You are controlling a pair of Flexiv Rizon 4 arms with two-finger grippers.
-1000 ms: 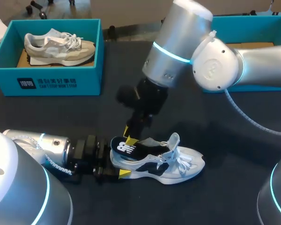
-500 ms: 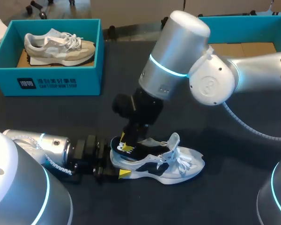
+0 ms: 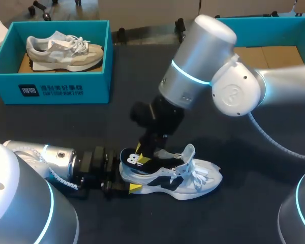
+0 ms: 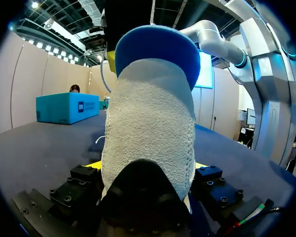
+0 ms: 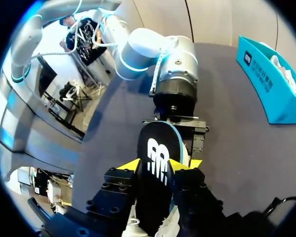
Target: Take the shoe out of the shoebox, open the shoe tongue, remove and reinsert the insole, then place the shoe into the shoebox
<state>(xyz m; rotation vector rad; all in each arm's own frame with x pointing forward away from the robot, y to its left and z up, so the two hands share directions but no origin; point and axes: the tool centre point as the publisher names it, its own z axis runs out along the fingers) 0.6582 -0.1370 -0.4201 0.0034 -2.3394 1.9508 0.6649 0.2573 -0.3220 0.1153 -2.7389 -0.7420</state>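
A white and black shoe (image 3: 193, 180) stands on its sole on the dark table, toe to the right. My left gripper (image 3: 123, 179) lies low at its heel, one finger on each side of the white heel (image 4: 148, 133), shut on it. From above, my right gripper (image 3: 142, 150) comes down at the shoe's opening. A black insole (image 5: 158, 148) with a white logo stands between its yellow tips (image 5: 129, 165), and my right gripper (image 5: 158, 166) is shut on it. The insole's heel end (image 3: 134, 160) sticks out of the shoe, its blue underside (image 4: 155, 44) facing the left wrist.
A teal shoebox (image 3: 51, 86) with a beige shoe (image 3: 63, 51) stands at the back left. An open teal box (image 3: 264, 23) sits at the back right, behind my right arm. Bare table lies in front of and to the right of the shoe.
My right arm moved slightly down above the heel, and its fingers drew closer on the insole. The left arm and the shoe stayed put.
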